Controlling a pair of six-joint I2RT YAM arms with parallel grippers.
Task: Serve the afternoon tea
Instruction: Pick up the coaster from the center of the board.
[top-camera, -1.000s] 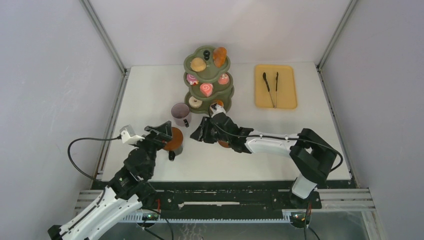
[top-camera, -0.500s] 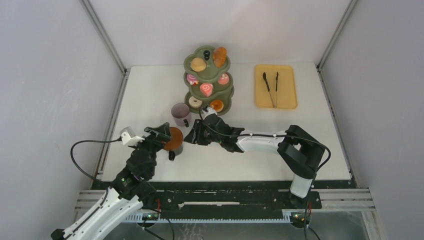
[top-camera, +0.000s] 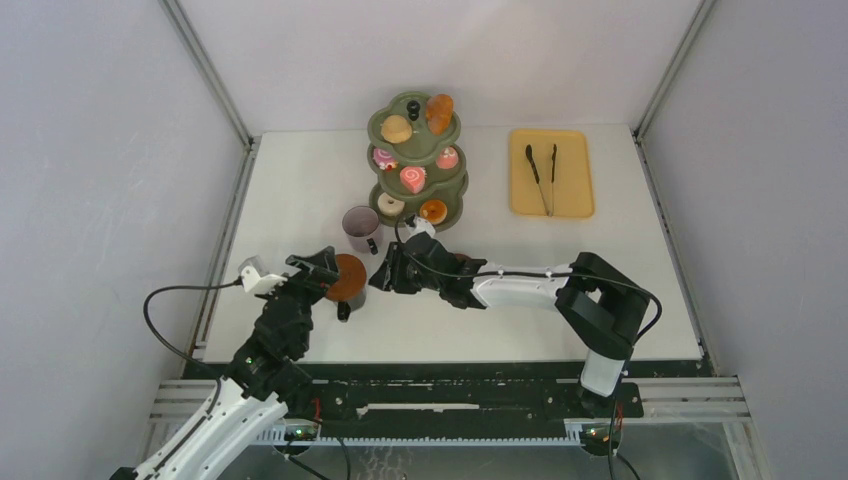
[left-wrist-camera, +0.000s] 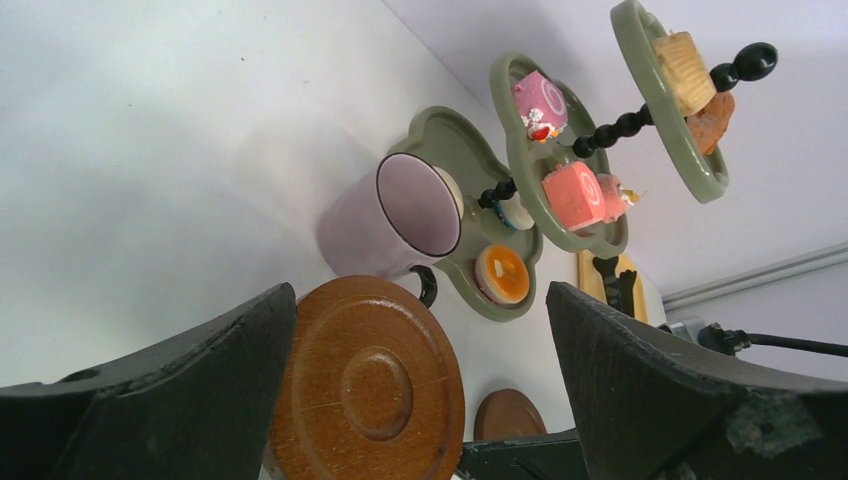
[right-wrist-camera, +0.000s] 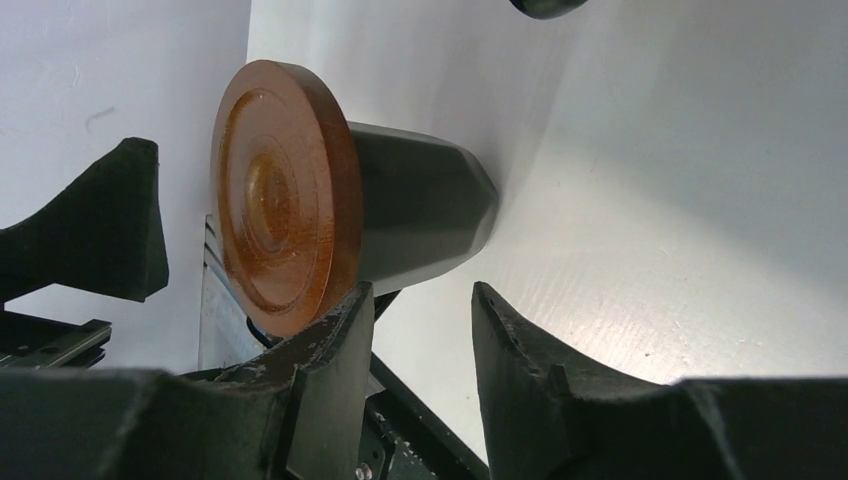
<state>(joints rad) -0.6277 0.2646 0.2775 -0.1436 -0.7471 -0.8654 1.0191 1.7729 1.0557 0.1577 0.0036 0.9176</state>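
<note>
At 9 o'clock from the right tool (top-camera: 382, 273), half-spread and empty, the saucer (top-camera: 348, 277) caps a dark cup (right-wrist-camera: 420, 205); the left tool (top-camera: 322, 272), wide, flanks it nearer.

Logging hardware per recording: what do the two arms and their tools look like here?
Both arms have white shells between black joints: left arm, right arm. The left tool and right tool are black, with broad, matte, wedge-shaped fingers scuffed at the edges. A white block at the left wrist trails a looping black cable.
</note>
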